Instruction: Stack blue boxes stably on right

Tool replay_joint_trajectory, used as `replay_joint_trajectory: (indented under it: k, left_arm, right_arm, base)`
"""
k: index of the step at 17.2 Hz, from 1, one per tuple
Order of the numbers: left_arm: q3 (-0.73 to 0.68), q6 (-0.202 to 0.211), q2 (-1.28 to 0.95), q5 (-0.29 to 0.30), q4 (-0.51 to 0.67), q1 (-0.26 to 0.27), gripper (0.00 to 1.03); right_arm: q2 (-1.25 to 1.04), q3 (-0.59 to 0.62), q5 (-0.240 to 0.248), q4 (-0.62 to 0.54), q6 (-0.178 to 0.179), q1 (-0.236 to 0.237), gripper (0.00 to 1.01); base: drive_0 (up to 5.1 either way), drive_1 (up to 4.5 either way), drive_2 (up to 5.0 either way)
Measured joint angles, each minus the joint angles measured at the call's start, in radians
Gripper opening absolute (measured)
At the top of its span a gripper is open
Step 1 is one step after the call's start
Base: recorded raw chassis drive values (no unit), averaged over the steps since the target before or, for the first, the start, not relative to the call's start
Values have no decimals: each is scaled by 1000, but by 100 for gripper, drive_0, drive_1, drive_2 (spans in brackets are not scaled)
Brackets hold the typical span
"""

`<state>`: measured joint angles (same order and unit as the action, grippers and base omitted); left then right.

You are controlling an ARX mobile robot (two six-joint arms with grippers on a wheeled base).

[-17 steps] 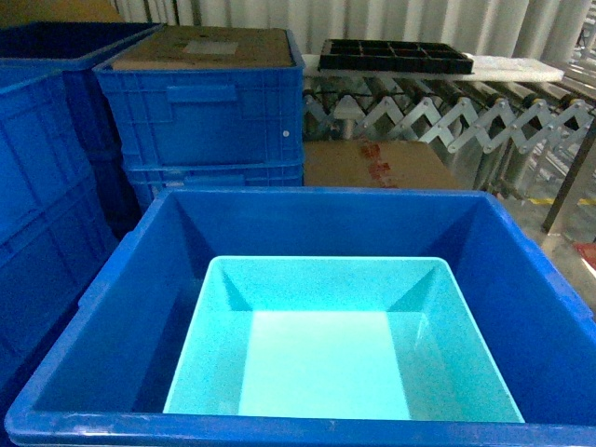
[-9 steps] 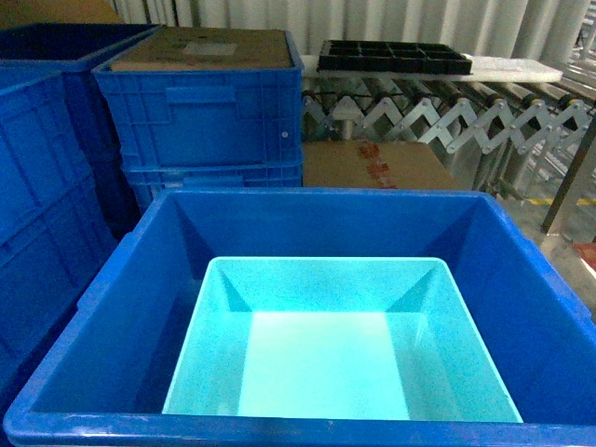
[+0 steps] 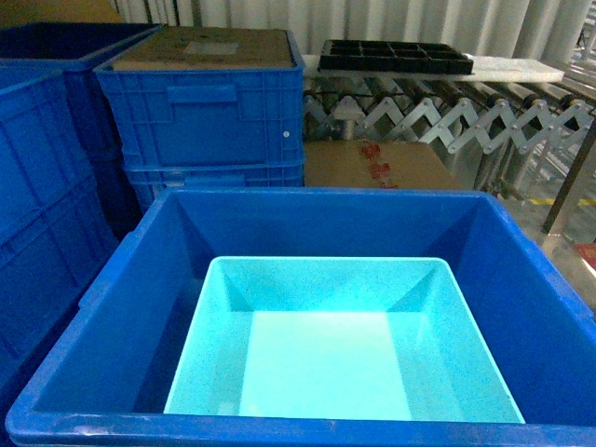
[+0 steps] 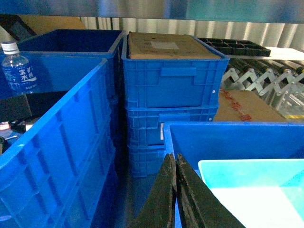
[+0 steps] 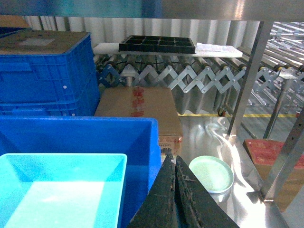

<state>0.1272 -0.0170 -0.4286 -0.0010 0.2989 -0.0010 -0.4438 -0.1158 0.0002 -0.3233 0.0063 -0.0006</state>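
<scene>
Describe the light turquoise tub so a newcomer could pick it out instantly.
Start at the large dark blue tub filling the front of the head view. The light turquoise tub sits nested inside it. It alone is pale and smooth; the stacked crates behind are dark blue and ribbed.

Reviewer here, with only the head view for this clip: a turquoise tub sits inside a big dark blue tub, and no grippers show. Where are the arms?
Observer: The left gripper is shut, low outside the dark blue tub's left corner.
Reviewer: And the right one?
Observer: The right gripper is shut too, outside the tub's right wall, holding nothing.
Reviewer: Anything beside the tub on that side?
Observer: A pale green bowl sits on the steel surface just right of it.
Reviewer: And on the left?
Observer: A water bottle stands beyond the ribbed blue crate.
</scene>
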Motion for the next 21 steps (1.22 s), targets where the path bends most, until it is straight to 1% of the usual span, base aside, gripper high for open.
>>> replay_joint_trajectory:
  k: [3,14,17,18,19,21]
  left_arm:
    - [-34,0,54,0,-21,0,2]
    - [-68,0,122,0,-57,0,2]
    - [-84,0,178,0,-93,0,2]
    - [-90,0,198,0,-103,0,2]
    - [-113,0,221,3,-97,0,2]
    - [-113,0,256,0,-124,0,2]
  right_arm:
    - [58,31,0,21,0,0,2]
    - [128,62,0,64,0,0,2]
    - [187,78,0,106,0,0,2]
    - [206,103,0,84,0,0,2]
    - [224,103,0,104,0,0,2]
    - [264,103,0,138,0,0,2]
  base:
    - [0,0,0]
    - [0,0,0]
    - [0,0,0]
    - [0,0,0]
    - [0,0,0]
    - [0,0,0]
